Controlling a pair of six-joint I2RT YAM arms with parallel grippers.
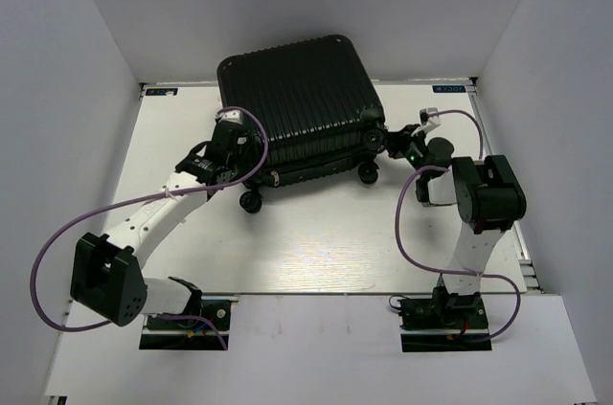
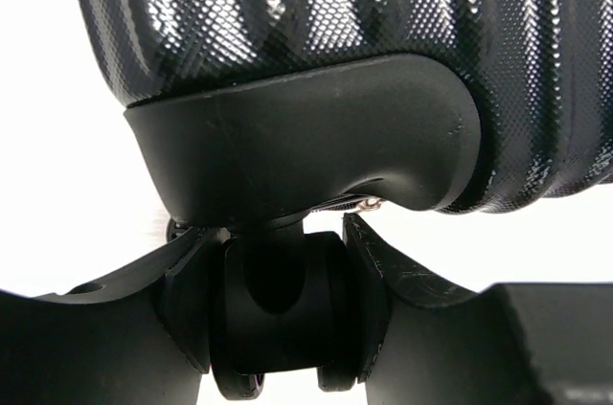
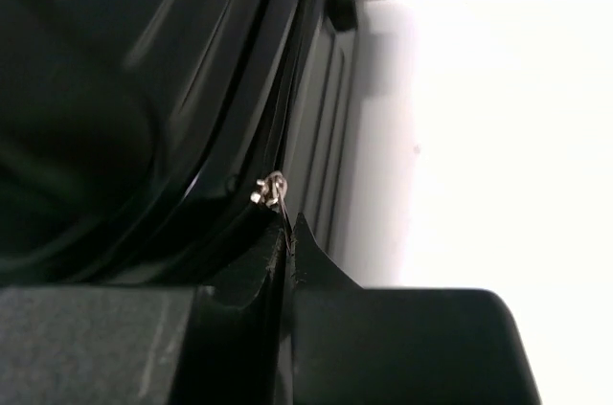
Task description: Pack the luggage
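Observation:
The luggage (image 1: 297, 103) is a large black ribbed suitcase lying closed at the back of the table. My left gripper (image 1: 238, 148) is at its near left corner. In the left wrist view the gripper (image 2: 278, 314) is shut on one small black wheel (image 2: 278, 290) under the ribbed shell (image 2: 383, 51), with a finger on each side. My right gripper (image 1: 380, 136) is at the suitcase's right side. In the right wrist view the gripper (image 3: 288, 242) is shut on the thin pull of the silver zipper slider (image 3: 271, 190) on the seam.
Two more wheels (image 1: 251, 202) (image 1: 367, 173) stick out at the suitcase's near edge. White walls close in the table (image 1: 326, 242) at the left, the back and the right. Purple cables (image 1: 57, 242) loop beside both arms.

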